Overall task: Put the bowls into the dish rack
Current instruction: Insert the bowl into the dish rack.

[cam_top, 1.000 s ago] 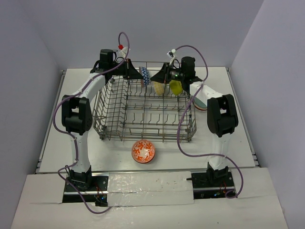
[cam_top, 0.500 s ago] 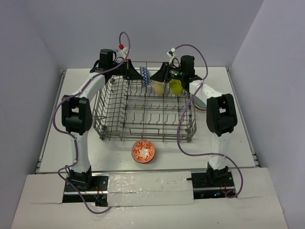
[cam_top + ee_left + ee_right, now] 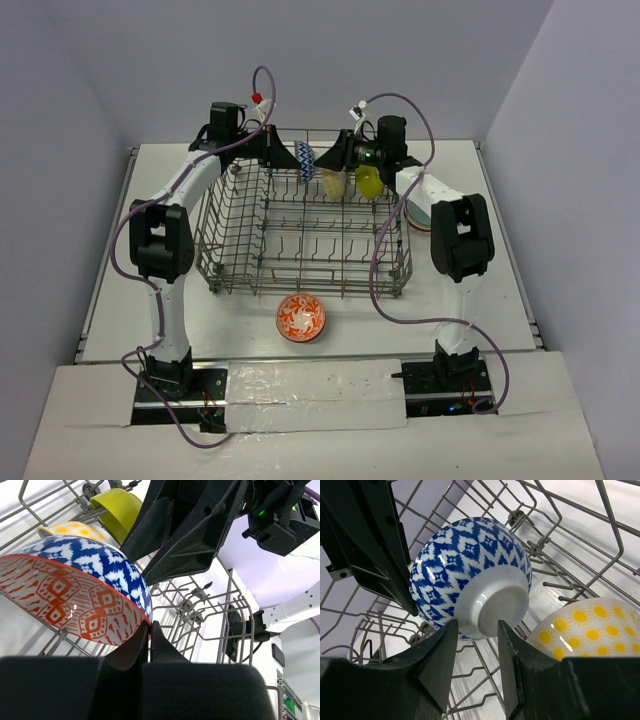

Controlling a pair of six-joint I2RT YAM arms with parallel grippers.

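The blue-white bowl [image 3: 305, 160] hangs on its side over the far rim of the dish rack [image 3: 240, 283]. My left gripper [image 3: 149, 625] is shut on that bowl's rim [image 3: 75, 590]; its inside is red-patterned. My right gripper [image 3: 475, 627] is open, one finger on each side of the bowl's white foot [image 3: 495, 605]. A pale yellow bowl [image 3: 335, 183] and a lime bowl [image 3: 370, 182] stand in the rack just right of it. They also show in the left wrist view as the yellow one [image 3: 75, 530] and the lime one [image 3: 117, 510]. A red-white bowl [image 3: 301, 317] sits on the table in front of the rack.
A stack of bowls [image 3: 420, 212] lies right of the rack, partly hidden behind my right arm. Rack wires and tines [image 3: 610, 525] surround both grippers. The two grippers [image 3: 285, 155] [image 3: 340, 155] are close together at the rack's far edge.
My right gripper's jaws have spread wider around the bowl's foot, and the right arm has shifted slightly. The left gripper and the blue-white bowl have stayed put.
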